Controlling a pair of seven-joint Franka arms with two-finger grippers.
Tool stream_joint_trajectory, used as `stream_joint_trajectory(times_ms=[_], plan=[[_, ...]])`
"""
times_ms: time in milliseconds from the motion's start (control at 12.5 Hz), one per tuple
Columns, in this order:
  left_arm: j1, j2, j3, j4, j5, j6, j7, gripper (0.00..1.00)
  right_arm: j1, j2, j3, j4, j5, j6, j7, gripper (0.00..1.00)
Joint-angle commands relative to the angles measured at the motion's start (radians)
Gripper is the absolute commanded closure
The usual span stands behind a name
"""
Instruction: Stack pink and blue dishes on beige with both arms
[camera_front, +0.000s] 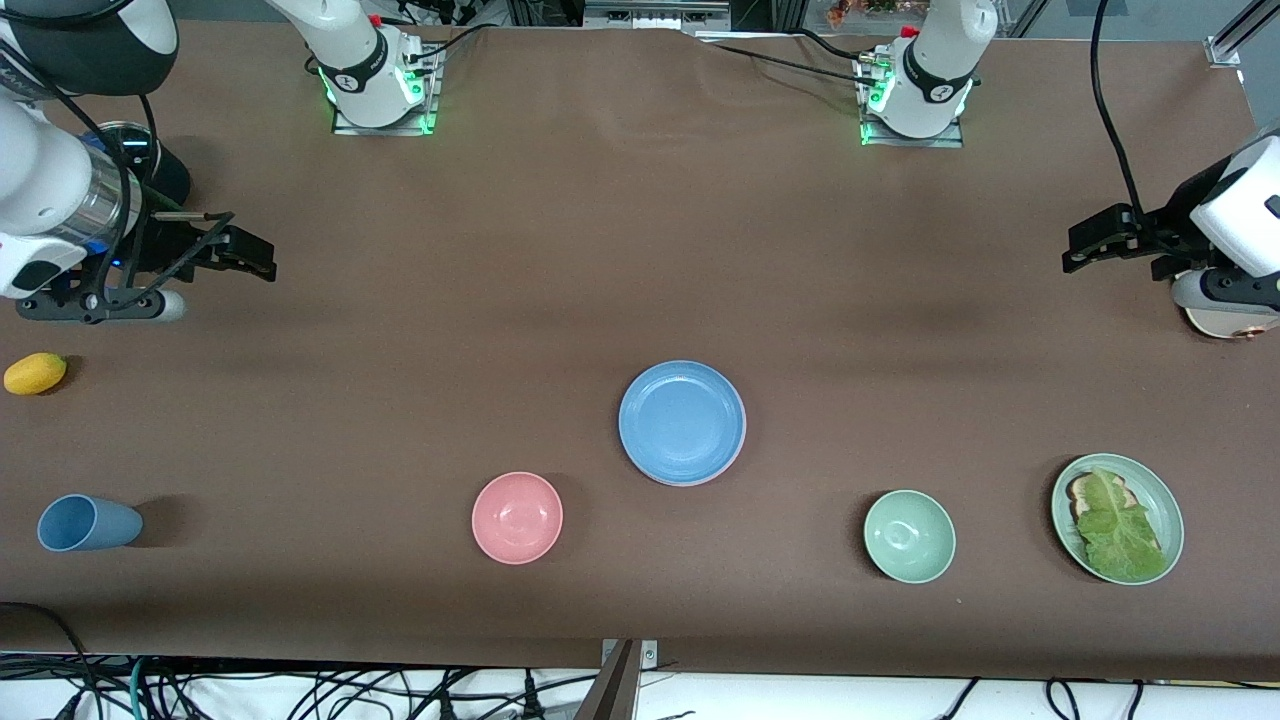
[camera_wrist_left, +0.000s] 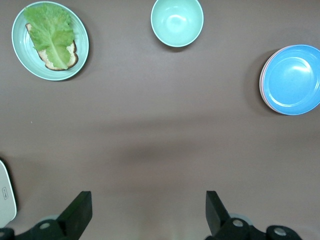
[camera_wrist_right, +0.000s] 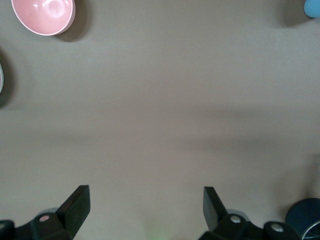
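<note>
The blue plate (camera_front: 682, 422) lies at the middle of the table, on top of a stack. In the left wrist view a thin pink rim (camera_wrist_left: 262, 82) shows under the blue plate (camera_wrist_left: 292, 79). The beige plate's pale rim shows at the bottom of the stack. My right gripper (camera_front: 250, 255) hovers open over bare table at the right arm's end, and nothing is between its fingers in the right wrist view (camera_wrist_right: 145, 195). My left gripper (camera_front: 1085, 245) hovers open and empty at the left arm's end, and it also shows in the left wrist view (camera_wrist_left: 147, 200). Both are well away from the stack.
Nearer the front camera than the stack stand a pink bowl (camera_front: 517, 517) and a pale green bowl (camera_front: 909, 536). A green plate (camera_front: 1150, 485) with lettuce lies toward the left arm's end. A blue cup (camera_front: 88, 523) on its side and a lemon (camera_front: 35, 373) lie at the right arm's end.
</note>
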Motion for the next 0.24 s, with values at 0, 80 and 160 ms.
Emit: stream_joint_trajectory(times_ms=[0,80,160], plan=[[-0.003,-0.023,0.005,-0.029,0.027,0.016,0.027,0.00,-0.012,0.000,0.006,0.019,-0.006,-0.010,-0.015,0.00],[-0.003,-0.022,0.005,-0.029,0.027,0.016,0.027,0.00,-0.012,-0.003,0.004,0.018,-0.018,-0.012,-0.016,0.00],[0.000,-0.017,0.005,-0.029,0.025,0.016,0.027,0.00,-0.012,-0.003,0.004,0.018,-0.022,-0.014,-0.016,0.00]])
